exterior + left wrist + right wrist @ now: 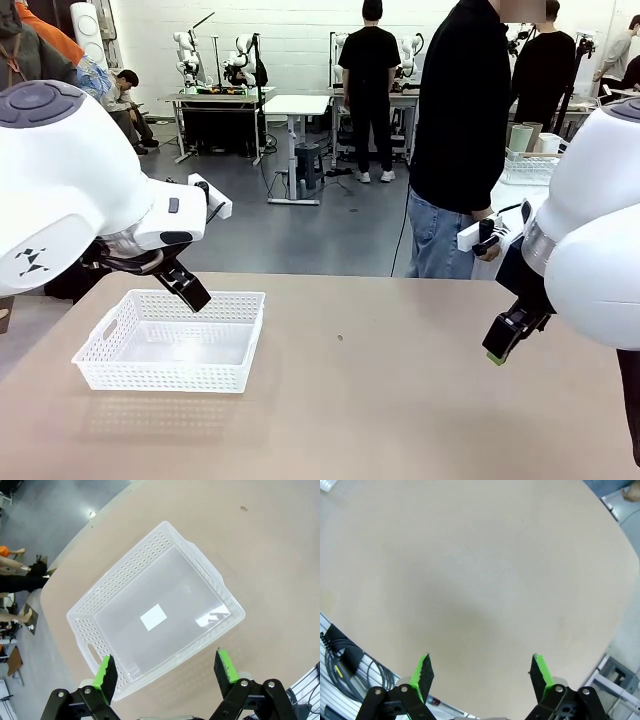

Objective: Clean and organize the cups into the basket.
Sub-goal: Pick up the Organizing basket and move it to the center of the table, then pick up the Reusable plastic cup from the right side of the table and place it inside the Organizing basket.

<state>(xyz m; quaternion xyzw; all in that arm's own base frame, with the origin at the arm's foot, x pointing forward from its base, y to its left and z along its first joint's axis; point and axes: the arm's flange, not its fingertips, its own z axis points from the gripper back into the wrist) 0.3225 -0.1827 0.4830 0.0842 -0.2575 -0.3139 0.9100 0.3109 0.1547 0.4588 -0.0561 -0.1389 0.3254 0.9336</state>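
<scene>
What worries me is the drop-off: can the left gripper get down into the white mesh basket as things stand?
Probably yes: the left gripper hangs open above the basket, whose inside lies empty, with nothing between them.

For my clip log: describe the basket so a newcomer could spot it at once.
On the tan table, look to the robot's left side, below the left gripper. The basket sits there, a shallow white tray, empty. Its fine mesh sides and cut-out handles set it apart from the wire rack on the far table.
</scene>
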